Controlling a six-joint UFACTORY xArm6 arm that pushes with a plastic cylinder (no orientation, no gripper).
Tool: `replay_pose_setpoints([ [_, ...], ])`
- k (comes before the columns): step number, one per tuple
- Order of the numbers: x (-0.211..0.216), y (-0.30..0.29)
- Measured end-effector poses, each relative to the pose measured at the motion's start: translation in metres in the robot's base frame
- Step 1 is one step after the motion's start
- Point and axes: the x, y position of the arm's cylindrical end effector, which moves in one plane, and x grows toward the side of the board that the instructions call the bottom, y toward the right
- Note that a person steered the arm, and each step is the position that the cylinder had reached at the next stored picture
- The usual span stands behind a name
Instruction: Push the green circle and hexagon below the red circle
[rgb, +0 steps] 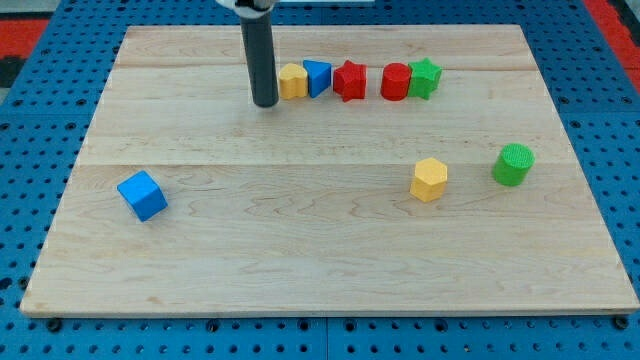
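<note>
The green circle (513, 164) lies at the view's right, with the yellow hexagon (429, 179) to its left. The red circle (396, 82) stands in a row near the view's top, above and left of both. My tip (265, 102) rests on the board at the left end of that row, just left of a yellow block (292, 81), far from the green circle and the hexagon.
The top row also holds a blue block (317, 77), a red star (349, 80) and a green star (425, 77) touching the red circle. A blue cube (142, 195) lies at the view's left. The wooden board (300, 260) sits on a blue pegboard.
</note>
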Motion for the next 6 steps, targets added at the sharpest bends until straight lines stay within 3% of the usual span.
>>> replay_pose_setpoints([
  [2, 0.099, 0.124],
  [4, 0.147, 0.184],
  [5, 0.148, 0.223],
  [6, 0.106, 0.191],
])
